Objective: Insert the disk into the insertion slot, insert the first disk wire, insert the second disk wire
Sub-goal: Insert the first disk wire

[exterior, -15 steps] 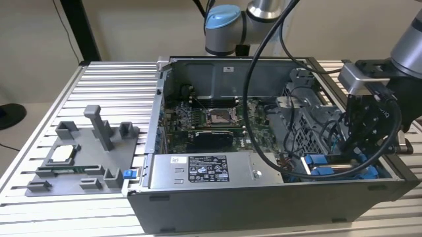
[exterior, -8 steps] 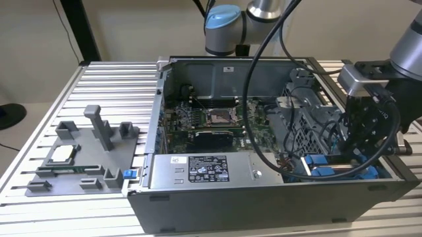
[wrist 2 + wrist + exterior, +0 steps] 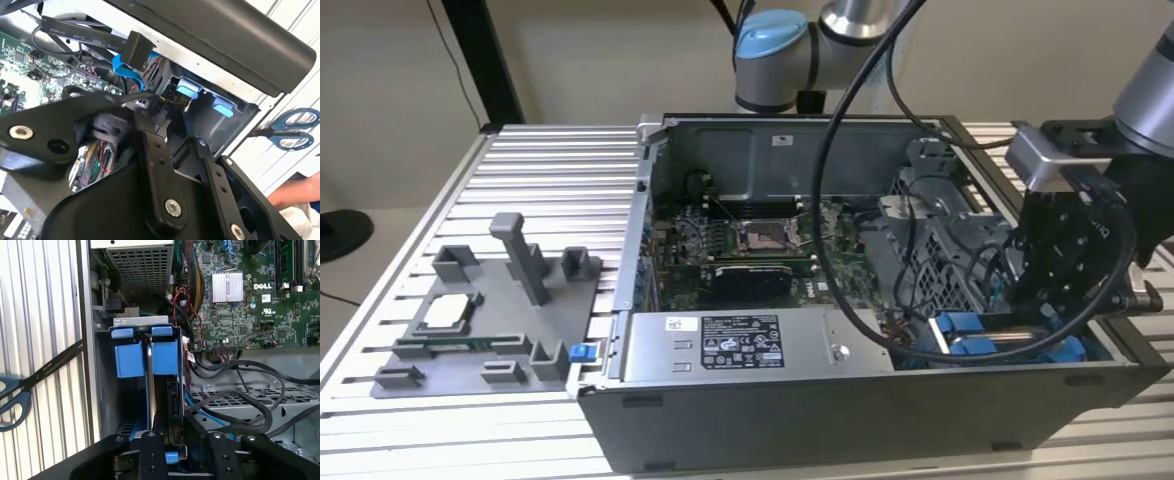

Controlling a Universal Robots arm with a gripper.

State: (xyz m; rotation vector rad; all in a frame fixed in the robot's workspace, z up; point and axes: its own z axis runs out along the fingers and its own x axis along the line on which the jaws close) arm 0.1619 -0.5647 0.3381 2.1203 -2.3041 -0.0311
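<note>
Disk (image 3: pixel 149 390) sits in the slot (image 3: pixel 102 390), just beyond the hand (image 3: pixel 172 120), which is open beside a wire (image 3: pixel 161 114). Likely the first-wire step, needing square alignment.

Tight corner at the exterior view's right. My gripper (image 3: pixel 1047 305) hangs low over the drive bay (image 3: pixel 102 390).

- The case wall (image 3: pixel 85 315) closes one flank and the perforated cage (image 3: pixel 250 400) the other.
- The power supply box (image 3: pixel 720 345) blocks the side toward the exterior view's left.
- Black cables (image 3: pixel 240 410) loop over the cage, just beside the bay.
- A flat black cable with a plug (image 3: pixel 137 47) crosses above the bay's mouth.
- The arm's own cables (image 3: pixel 834 180) drape across the open case.
- Outside the wall, scissors (image 3: pixel 20 390) lie on the slatted table (image 3: pixel 45 315), blades toward the case. A person's arm (image 3: pixel 295 192) is near them.

Freest room I see is straight above the motherboard (image 3: pixel 747 240).
</note>
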